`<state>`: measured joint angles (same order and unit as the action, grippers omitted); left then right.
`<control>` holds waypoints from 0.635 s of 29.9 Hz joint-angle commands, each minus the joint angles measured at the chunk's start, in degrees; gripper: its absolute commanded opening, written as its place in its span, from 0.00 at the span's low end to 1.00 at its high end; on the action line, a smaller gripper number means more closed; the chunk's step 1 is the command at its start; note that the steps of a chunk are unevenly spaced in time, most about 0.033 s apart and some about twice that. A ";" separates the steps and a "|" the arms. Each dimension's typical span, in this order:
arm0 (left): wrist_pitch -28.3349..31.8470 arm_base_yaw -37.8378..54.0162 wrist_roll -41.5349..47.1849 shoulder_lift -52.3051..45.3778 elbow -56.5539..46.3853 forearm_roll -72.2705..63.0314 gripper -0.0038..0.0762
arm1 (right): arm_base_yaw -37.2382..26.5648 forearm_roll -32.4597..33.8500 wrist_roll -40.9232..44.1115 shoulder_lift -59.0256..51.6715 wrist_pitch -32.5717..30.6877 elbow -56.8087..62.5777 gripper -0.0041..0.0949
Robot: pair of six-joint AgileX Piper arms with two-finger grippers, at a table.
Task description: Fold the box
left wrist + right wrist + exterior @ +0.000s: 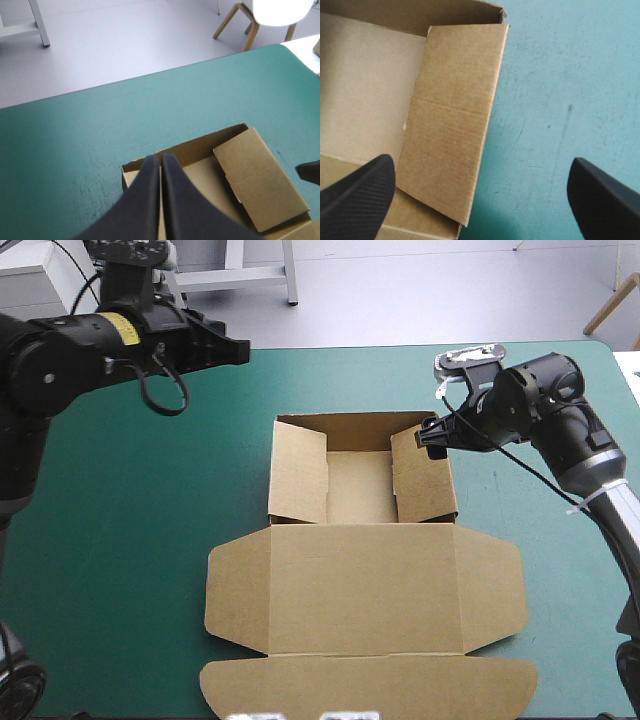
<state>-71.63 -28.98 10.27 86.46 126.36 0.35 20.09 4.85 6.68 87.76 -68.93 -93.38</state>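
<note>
The brown cardboard box (365,580), tray walls raised and lid laid flat toward the near edge, is seen at the middle of the teal-green table cover (120,540). The right gripper (432,435) is held spread wide over the tray's inward-leaning right wall, seemingly to tuck it. The left gripper (238,348), fingers pressed together, is held raised well clear.

The left arm reaches in level; its left gripper (161,159) holds two broad black fin-shaped fingers pressed together in a pointed arch. The right arm bends downward, and its right gripper (480,167) has its fingers spread wide apart.
</note>
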 commanded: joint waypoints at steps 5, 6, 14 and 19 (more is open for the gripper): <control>-2.58 -0.09 -0.32 -11.79 -10.96 0.77 0.04 | -0.32 -2.07 0.68 0.73 10.15 5.46 0.90; -2.58 -0.09 -0.32 -13.38 -13.54 0.86 0.04 | -0.32 -2.59 0.68 1.58 10.28 5.46 0.90; -2.58 -0.09 -0.32 -24.47 -31.37 7.40 0.04 | -0.32 -3.35 2.09 9.31 12.31 5.46 0.90; -2.58 -0.09 -0.32 -31.99 -40.11 7.78 0.04 | -0.32 -3.39 2.71 12.79 12.53 5.46 0.90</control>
<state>-71.68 -28.98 9.91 58.76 88.74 7.38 20.09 1.27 9.01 101.81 -58.16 -86.82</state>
